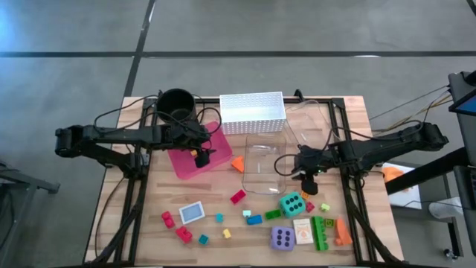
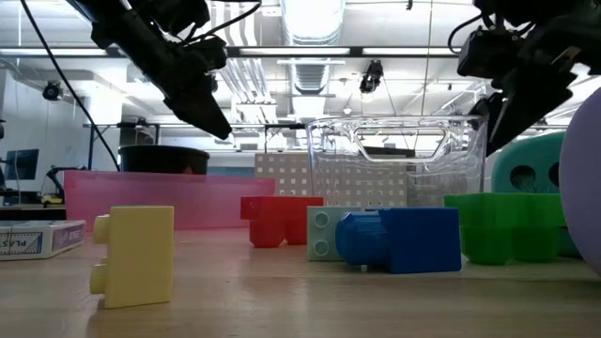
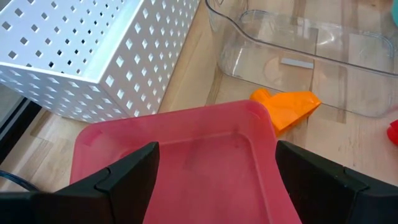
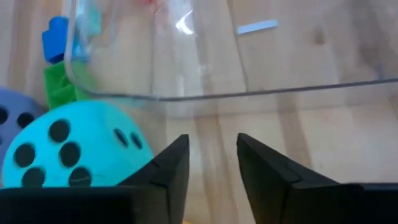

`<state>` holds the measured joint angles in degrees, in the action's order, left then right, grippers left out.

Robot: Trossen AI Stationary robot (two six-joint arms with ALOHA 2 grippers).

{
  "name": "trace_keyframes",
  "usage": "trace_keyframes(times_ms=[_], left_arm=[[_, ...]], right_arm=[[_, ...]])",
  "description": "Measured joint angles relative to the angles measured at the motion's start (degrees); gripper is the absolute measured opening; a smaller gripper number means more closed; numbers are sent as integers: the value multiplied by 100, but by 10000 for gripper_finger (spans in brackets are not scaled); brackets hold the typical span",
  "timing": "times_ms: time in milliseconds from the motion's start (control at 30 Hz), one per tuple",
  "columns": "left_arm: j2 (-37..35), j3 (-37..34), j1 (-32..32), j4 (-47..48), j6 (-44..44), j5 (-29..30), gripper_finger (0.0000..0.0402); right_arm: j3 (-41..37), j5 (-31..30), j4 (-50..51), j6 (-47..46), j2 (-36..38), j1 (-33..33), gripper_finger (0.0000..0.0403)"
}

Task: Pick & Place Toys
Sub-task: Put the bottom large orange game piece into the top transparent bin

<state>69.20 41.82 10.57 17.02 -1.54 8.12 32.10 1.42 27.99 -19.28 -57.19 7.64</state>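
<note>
The toys lie scattered on the near half of the table: a teal die [image 1: 291, 202], a purple die [image 1: 282, 238], green bricks [image 1: 321, 232], a red brick [image 1: 238, 196], two flat cards [image 1: 192, 213] and small bricks. An orange piece [image 3: 287, 107] lies between the pink tray and the clear bin. My left gripper [image 3: 214, 155] hangs open above the pink tray [image 1: 178, 160], with nothing between its fingers. My right gripper [image 4: 212, 152] stands open above the table, to the right of the clear bin and behind the teal die [image 4: 68, 146], and touches neither.
A clear plastic bin [image 1: 264, 160] stands mid-table, with a white perforated basket [image 1: 253, 113] behind it and a black round pot [image 1: 176, 106] at the far left. Close to the low camera are a yellow brick [image 2: 136, 255] and a blue brick [image 2: 399, 239].
</note>
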Motion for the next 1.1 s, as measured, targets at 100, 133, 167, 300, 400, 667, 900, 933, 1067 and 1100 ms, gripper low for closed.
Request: trace_keyframes(times_ms=[100,133,167,300,400,667,900,933,1067,1100], left_arm=[[1,0,0,0,0,0,326],[0,0,0,0,0,0,326],[1,0,0,-1,-1,0,326],[0,0,0,-2,0,0,326],[1,0,0,-1,0,0,326],[0,0,0,-1,0,0,326],[-1,0,0,0,-2,0,326],[0,0,0,0,0,0,326],[1,0,0,0,0,0,326],[1,0,0,0,0,0,326]], right_arm=[[-2,37,46,24,3,1,156],[-2,45,59,24,5,0,158],[-2,104,57,26,7,0,160],[-20,345,37,153,-31,0,161],[-22,288,-18,224,-133,-4,161],[45,773,42,417,-362,9,161],[900,647,1620,919,-319,49,161],[1010,552,1861,849,-321,84,161],[1186,468,2216,559,-321,344,161],[1189,469,2241,388,-322,448,161]])
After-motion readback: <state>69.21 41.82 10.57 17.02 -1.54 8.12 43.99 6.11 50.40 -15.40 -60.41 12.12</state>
